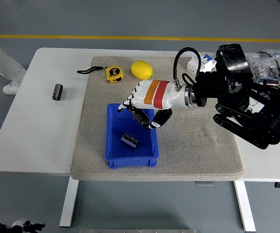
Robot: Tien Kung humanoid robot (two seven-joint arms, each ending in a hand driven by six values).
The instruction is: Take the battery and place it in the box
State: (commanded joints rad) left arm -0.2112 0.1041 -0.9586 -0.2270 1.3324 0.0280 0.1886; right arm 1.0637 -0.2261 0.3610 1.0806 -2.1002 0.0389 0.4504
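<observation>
A: Start with the big things. What carries it all?

B: A white table (42,145), with a grey mat (198,150) covering its middle. The right arm (241,104), black and bulky, comes in from the table's right edge and reaches leftward over the mat.

A: And the hand?

B: The right hand (144,104) is white with an orange and red band, stretched out level, palm down, above the far right corner of the blue box (111,141). The box sits on the mat toward the table's near edge.

A: What are the fingers doing?

B: The fingers (130,99) are curled downward around a dark cylinder, the battery (140,118), which pokes out slanted beneath the palm, over the box's far right part. The thumb closes in from the right side.

A: Anything inside the box?

B: A small dark block (130,140) lies on its floor near the middle, below and left of the hand, apart from it.

A: The rest?

B: A lemon (141,70) and a yellow tape measure (113,74) rest near the mat's far edge. Another dark cylinder (57,91) lies on the bare table toward the left edge. A person's leg (1,58) shows past the table's far left corner.
</observation>
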